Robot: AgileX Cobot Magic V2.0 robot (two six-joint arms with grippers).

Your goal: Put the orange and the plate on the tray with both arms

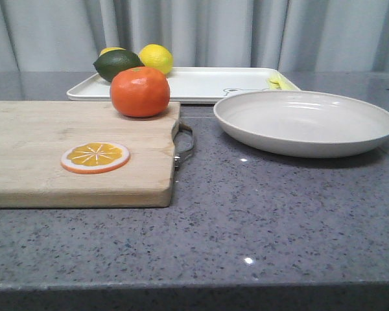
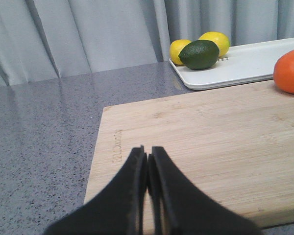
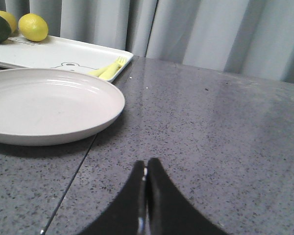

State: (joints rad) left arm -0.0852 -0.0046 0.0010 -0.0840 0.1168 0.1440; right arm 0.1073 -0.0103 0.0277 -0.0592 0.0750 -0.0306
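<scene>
The orange [image 1: 140, 91] sits on the far right corner of a wooden cutting board [image 1: 45, 168]; it also shows in the left wrist view [image 2: 290, 71]. The off-white plate [image 1: 305, 121] lies on the counter to the right and shows in the right wrist view [image 3: 44, 105]. The white tray [image 1: 201, 83] lies behind both and shows in the wrist views [image 2: 250, 63] [image 3: 59, 53]. My left gripper [image 2: 147, 154] is shut and empty over the near part of the board. My right gripper [image 3: 146, 166] is shut and empty over bare counter, right of the plate. Neither gripper shows in the front view.
An orange slice disc [image 1: 95, 157] lies on the board. A dark green avocado [image 1: 117, 64] and two lemons [image 1: 156, 58] sit on the tray's left end. A yellow-green fork [image 3: 108, 70] lies on the tray's right end. A metal handle [image 1: 185, 146] sticks out from the board's right side. Grey curtains hang behind.
</scene>
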